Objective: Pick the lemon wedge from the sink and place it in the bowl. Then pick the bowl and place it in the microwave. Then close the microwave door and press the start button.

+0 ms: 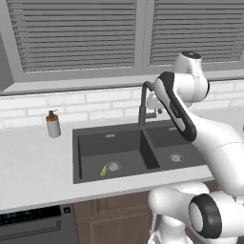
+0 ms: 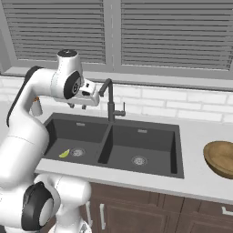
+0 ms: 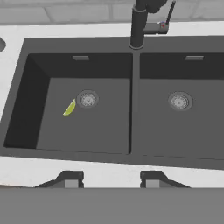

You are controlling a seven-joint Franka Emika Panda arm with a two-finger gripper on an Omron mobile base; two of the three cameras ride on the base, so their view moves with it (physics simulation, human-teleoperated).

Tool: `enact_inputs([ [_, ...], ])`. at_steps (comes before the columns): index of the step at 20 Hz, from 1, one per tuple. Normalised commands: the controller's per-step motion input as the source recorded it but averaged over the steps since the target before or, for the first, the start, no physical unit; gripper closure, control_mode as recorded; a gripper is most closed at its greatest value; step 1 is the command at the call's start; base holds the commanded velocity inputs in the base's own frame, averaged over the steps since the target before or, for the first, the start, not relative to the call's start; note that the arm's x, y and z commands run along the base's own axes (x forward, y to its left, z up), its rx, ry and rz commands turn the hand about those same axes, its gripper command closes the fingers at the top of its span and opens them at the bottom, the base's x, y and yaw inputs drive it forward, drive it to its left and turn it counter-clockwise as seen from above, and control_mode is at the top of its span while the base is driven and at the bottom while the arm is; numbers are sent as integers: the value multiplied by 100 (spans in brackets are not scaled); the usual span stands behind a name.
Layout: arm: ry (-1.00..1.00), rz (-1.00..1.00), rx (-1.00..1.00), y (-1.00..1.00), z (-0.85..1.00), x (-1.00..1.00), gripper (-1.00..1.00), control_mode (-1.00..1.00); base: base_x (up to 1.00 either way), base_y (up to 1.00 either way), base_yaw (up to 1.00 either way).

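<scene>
Lemon wedge: we see the lemon wedge (image 3: 69,107) lying on the floor of the left basin of the sink (image 3: 134,74), just beside the round drain (image 3: 87,99); nothing touches it.
Bowl: the bowl (image 2: 220,158) sits on the counter (image 2: 195,136) to the right of the sink, well apart from the wedge, and what we see of its inside looks bare, though part of it is cut off by the frame edge.
Progress: we judge the task at its very start; the wedge is not yet picked, so the pick, the drop into the bowl, the carry to the microwave, the door and the start button are all left.
Arm pose: the arm is raised and folded over the sink, with the gripper (image 2: 77,106) hanging high above the counter's front edge, well short of the faucet (image 2: 109,102) and pointing down.
Gripper: we see the fingertips (image 3: 70,179) standing apart with a clear gap, about half open, holding nothing.
Next move: we reckon a descent toward the wedge in the left basin.
</scene>
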Motion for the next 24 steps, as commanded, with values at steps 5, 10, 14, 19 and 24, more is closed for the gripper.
enact_inputs([
  [5, -2, 0, 2, 13, -6, -39, -100, -100, 0, 0, 0],
  [10, 0, -1, 0, 54, -39, -33, -100, -100, 0, 0, 0],
  [14, -1, -6, 0, 58, -58, -1, -100, -100, 0, 0, 0],
  [19, -3, -5, 0, 54, -74, 0, -100, -100, 0, 0, 0],
  [24, 0, -6, 0, 58, -65, 4, -100, -100, 0, 0, 0],
])
